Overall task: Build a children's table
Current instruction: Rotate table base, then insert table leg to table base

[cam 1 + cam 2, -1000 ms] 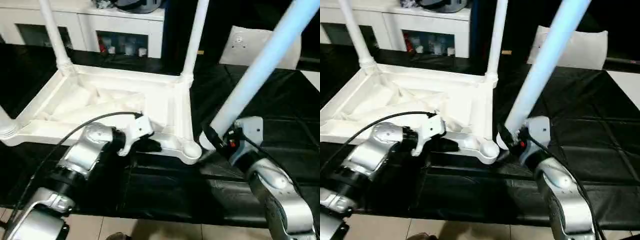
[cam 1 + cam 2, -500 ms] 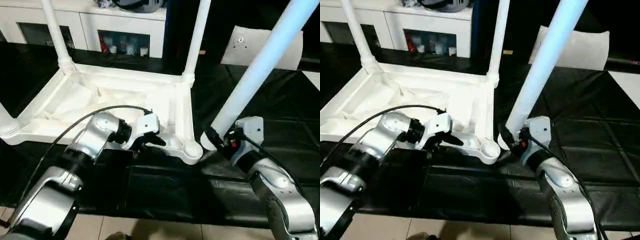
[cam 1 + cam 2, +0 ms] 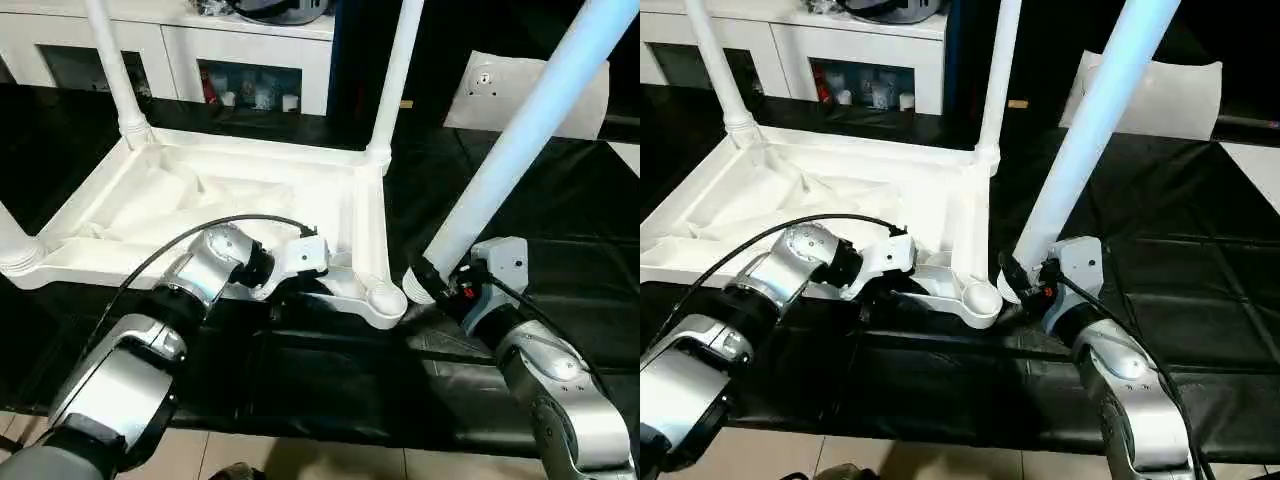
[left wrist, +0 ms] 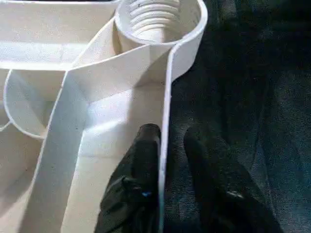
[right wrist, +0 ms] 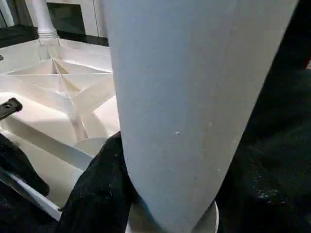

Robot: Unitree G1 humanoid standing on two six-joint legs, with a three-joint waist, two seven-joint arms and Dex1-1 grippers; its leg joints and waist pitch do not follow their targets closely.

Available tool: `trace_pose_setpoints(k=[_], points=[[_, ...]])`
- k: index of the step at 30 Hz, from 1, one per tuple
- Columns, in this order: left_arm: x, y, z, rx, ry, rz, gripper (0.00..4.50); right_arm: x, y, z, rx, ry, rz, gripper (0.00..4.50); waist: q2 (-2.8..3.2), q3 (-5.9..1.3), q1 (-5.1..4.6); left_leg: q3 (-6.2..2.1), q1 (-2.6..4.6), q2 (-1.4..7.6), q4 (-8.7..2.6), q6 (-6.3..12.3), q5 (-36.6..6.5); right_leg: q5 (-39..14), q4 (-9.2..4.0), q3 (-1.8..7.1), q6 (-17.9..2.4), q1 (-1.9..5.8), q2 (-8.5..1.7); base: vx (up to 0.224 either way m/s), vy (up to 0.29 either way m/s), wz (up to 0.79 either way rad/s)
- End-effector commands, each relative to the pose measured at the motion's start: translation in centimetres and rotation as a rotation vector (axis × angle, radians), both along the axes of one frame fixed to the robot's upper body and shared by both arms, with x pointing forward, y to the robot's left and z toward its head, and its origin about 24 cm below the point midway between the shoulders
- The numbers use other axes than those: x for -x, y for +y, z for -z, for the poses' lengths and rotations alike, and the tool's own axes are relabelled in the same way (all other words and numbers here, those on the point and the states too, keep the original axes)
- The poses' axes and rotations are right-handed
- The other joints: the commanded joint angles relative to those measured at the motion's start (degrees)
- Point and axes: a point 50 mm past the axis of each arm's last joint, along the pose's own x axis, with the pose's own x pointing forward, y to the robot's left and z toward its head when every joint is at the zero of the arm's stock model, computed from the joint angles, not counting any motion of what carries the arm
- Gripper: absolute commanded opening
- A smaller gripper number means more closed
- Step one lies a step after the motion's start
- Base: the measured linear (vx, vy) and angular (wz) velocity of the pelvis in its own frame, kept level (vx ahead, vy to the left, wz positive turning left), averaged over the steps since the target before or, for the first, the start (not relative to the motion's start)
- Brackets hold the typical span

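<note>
where the black cloth [image 3: 300, 370] covers the work surface, the children's table top [image 3: 200, 200] lies upside down, ribbed underside facing up. two legs [image 3: 395, 75] stand upright in the far corner sockets; a third stands at the near left corner, cut off by the picture edge. the near right corner socket [image 3: 383, 298] is empty, its inner thread visible in the left wrist view.

left gripper [image 4: 167, 141]: at the near rim of the table top, just beside the empty socket. its two black fingers [image 4: 146, 145] straddle the thin rim wall, one inside the top, one outside over the cloth, narrowly parted. whether they press the wall, cannot tell.

right gripper [image 3: 432, 280]: closed around the thick lower end of the fourth leg [image 3: 520, 135], black fingers wrapped on either side of it. the leg leans up and away to the right, its ribbed end down by the cloth, just beside the empty socket and apart from it.

background: white cabinets [image 3: 240, 60] behind the table top; a flat whitish bag [image 3: 490, 85] on the cloth at far right.
</note>
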Motion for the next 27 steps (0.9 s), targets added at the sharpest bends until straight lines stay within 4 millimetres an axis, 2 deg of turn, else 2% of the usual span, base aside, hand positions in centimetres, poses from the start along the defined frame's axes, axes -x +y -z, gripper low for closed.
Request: trace_pose_setpoints(k=[1,4,5,8,15,17,19,22,24,25,27], points=[[-0.3,-0.1,-0.3,0.014,0.01,-0.007,0.66,0.1,-0.1,-0.4,-0.012,-0.012,0.004,1.9,0.24,-3.52,0.14,-1.92,1.96,4.44,-3.61,3.26,-6.0,11.1,-3.53,2.16,-16.1,1.66,-5.59,0.0,0.0,0.0],[-0.3,0.4,0.1,-0.012,0.008,-0.023,0.44,0.0,0.1,-0.3,-0.012,-0.011,-0.004,1.9,0.35,-3.48,0.17,-1.96,1.95,4.49,-3.63,3.55,-5.9,11.1,-3.49,2.11,-16.1,1.61,-5.62,0.0,0.0,0.0],[-0.3,0.5,0.1,-0.014,0.008,-0.023,0.36,0.0,0.1,-0.3,-0.012,-0.011,-0.005,1.9,-0.12,-3.47,0.22,-1.98,1.81,4.47,-3.62,3.79,-5.7,11.0,-3.45,2.1,-16.0,1.75,-5.73,0.0,0.0,0.0],[-0.2,1.1,0.5,-0.03,0.005,-0.044,0.07,-0.1,0.3,-0.3,-0.014,-0.01,-0.014,1.9,-0.04,-3.43,0.17,-1.94,1.82,4.48,-3.61,4.01,-5.7,10.2,-3.54,2.11,-16.0,1.69,-5.72,0.0,0.0,0.0],[0.0,3.4,1.3,-0.036,0.064,-0.174,0.0,-0.3,0.7,-0.4,-0.018,-0.014,-0.031,1.9,0.09,-3.28,-0.36,-2.03,1.77,4.53,-3.8,3.84,-6.5,8.6,-3.61,2.05,-16.3,1.65,-5.79,0.0,0.0,0.0],[0.0,4.8,1.8,-0.053,0.047,-0.281,0.0,-0.4,0.9,-0.4,-0.022,-0.016,-0.037,1.9,0.2,-3.11,-0.91,-2.04,1.74,4.51,-3.98,3.1,-8.3,5.8,-3.91,2.09,-16.5,1.61,-5.69,0.0,0.0,0.0],[0.0,5.1,1.8,-0.045,0.034,-0.327,0.0,-0.4,0.9,-0.5,-0.024,-0.016,-0.038,1.9,-0.01,-3.0,-1.2,-1.98,1.78,4.47,-4.0,2.67,-9.6,3.4,-4.18,2.17,-16.4,1.52,-5.63,0.0,0.0,0.0],[0.1,5.4,1.7,0.028,0.068,-0.457,0.0,-0.5,1.2,-0.5,-0.033,-0.015,-0.045,1.9,0.11,-2.91,-1.87,-1.98,1.78,4.48,-4.11,2.09,-10.4,1.2,-4.24,2.19,-16.6,1.36,-5.52,0.0,0.0,0.0],[0.3,5.5,1.7,0.039,0.063,-0.501,0.0,-0.5,1.3,-0.5,-0.039,-0.014,-0.049,1.9,0.19,-2.99,-2.3,-1.97,1.72,4.43,-4.04,2.15,-10.2,1.1,-4.23,2.22,-16.5,1.35,-5.38,0.0,0.0,0.0],[0.6,5.6,1.8,0.033,0.051,-0.547,0.0,-0.6,1.5,-0.5,-0.043,-0.013,-0.055,1.9,0.21,-2.95,-2.64,-2.04,1.5,4.45,-4.04,2.48,-9.6,2.3,-4.12,2.23,-16.7,1.42,-5.37,0.0,0.0,0.0],[0.9,5.8,1.9,0.014,0.041,-0.597,0.0,-0.7,1.7,-0.5,-0.045,-0.013,-0.061,1.9,0.35,-3.04,-2.95,-1.99,1.51,4.42,-3.86,3.17,-8.7,3.8,-4.07,2.25,-16.9,1.4,-5.35,0.0,0.0,0.0]])
